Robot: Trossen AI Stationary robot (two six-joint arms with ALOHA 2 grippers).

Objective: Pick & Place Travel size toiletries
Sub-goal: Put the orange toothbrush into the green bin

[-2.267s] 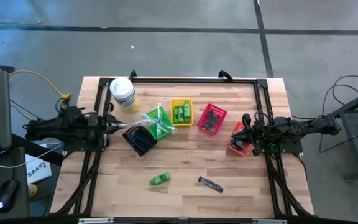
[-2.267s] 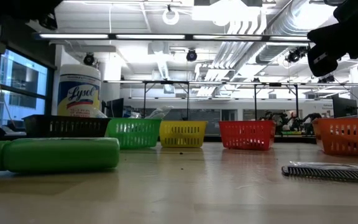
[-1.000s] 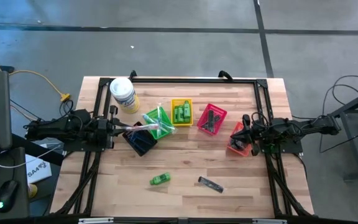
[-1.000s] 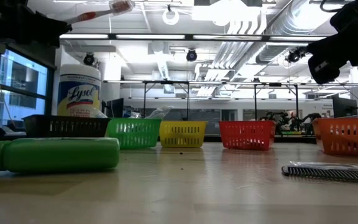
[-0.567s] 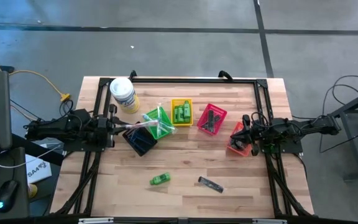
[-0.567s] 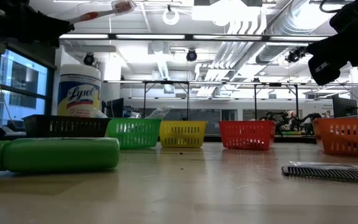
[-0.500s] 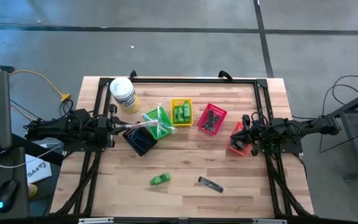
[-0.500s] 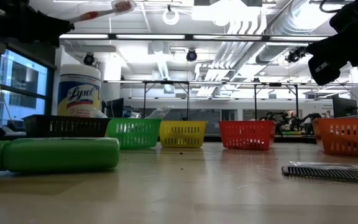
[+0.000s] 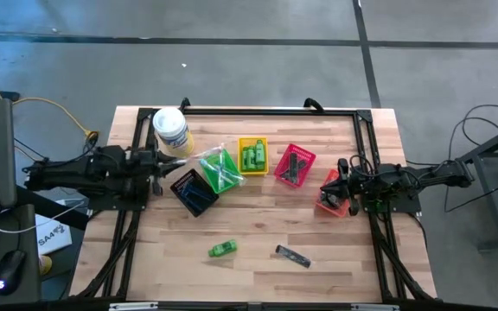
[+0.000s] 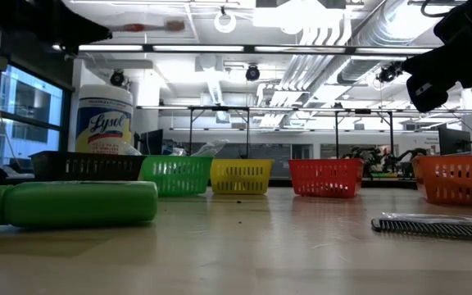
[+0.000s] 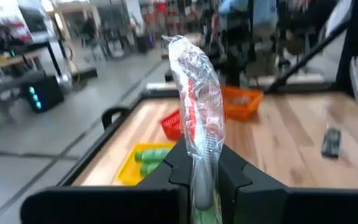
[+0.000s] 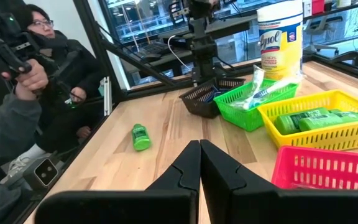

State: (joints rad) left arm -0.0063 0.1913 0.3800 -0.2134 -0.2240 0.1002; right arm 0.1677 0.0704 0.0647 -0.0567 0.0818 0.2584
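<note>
The left tool (image 11: 199, 180) is clamped on a clear-wrapped red toothbrush (image 11: 197, 106), holding it in the air near the white tub (image 9: 170, 130) and the black basket (image 9: 192, 192) at the left side of the desk (image 9: 258, 233). The right tool (image 12: 199, 163) is closed on nothing and hangs beside the orange basket (image 9: 331, 194). A green mini bottle (image 9: 222, 249) and a black comb (image 9: 292, 255) lie loose on the desk's near part, with more green bottles in the yellow basket (image 9: 252, 155).
</note>
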